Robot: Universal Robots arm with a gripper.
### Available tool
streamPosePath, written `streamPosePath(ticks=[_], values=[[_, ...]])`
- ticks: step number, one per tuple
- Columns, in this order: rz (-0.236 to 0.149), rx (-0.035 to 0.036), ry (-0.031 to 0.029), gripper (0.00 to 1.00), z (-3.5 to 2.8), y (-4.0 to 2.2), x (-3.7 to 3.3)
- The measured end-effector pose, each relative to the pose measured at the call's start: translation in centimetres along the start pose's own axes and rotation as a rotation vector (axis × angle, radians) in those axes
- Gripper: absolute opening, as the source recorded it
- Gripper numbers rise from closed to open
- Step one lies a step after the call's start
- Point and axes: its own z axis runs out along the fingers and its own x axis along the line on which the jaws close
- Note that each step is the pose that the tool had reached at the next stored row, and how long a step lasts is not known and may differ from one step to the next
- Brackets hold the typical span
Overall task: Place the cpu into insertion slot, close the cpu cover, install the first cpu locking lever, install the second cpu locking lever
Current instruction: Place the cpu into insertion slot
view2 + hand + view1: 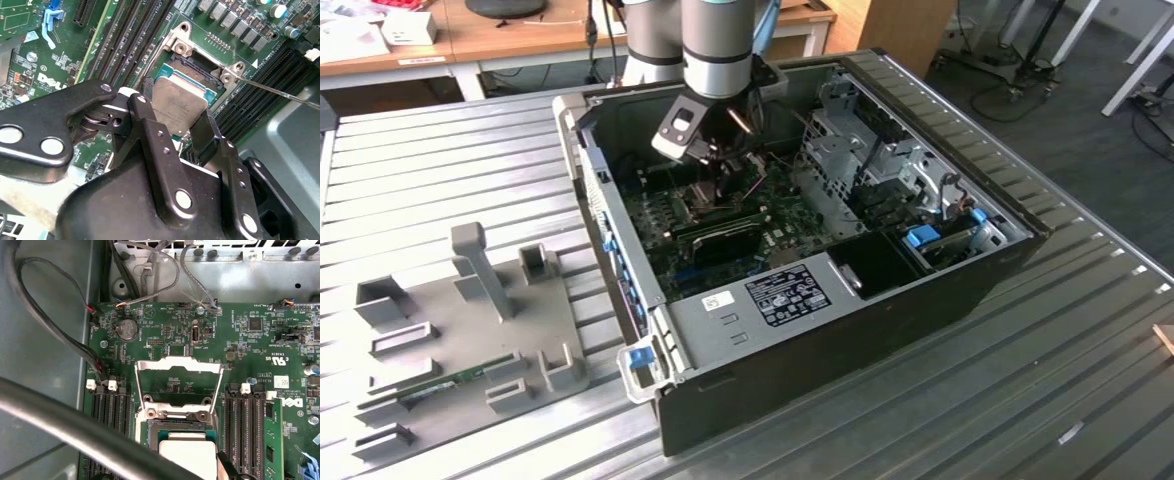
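Wooden desks [520,35] stand at the back of the room, and in front of them a slatted metal table [1067,330] carries an open computer case [854,340] lying on its side. On the exterior view's left, a grey fixture plate [467,330] with upright holders lies beside the case. The arm [720,45] reaches down into the case, and the tool [714,185] hangs low over the green motherboard [781,225].

In the second wrist view the tool [171,117] is clamped on the cpu [180,97]. Its black fingers [150,135] press against opposite edges of the silvery square chip. The cpu sits right over the insertion slot [197,62]; whether it is fully seated cannot be told. A thin locking lever [275,90] juts out from the slot's corner, unlatched, across the long black memory slots [135,45].

In the first wrist view the cpu cover [179,366] stands raised on its hinge, with the board visible through its window. Just beyond its hinge edge lie the insertion slot [172,426] and the cpu [187,452].
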Motion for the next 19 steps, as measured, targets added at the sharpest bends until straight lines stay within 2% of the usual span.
streamPosePath(ticks=[7, 19], values=[[0.000, 0.0000, 0.0025, 0.54, 0.50, -0.06, 0.05], [0.000, -0.0001, 0.0036, 0.54, 0.71, -0.05, 0.65]])
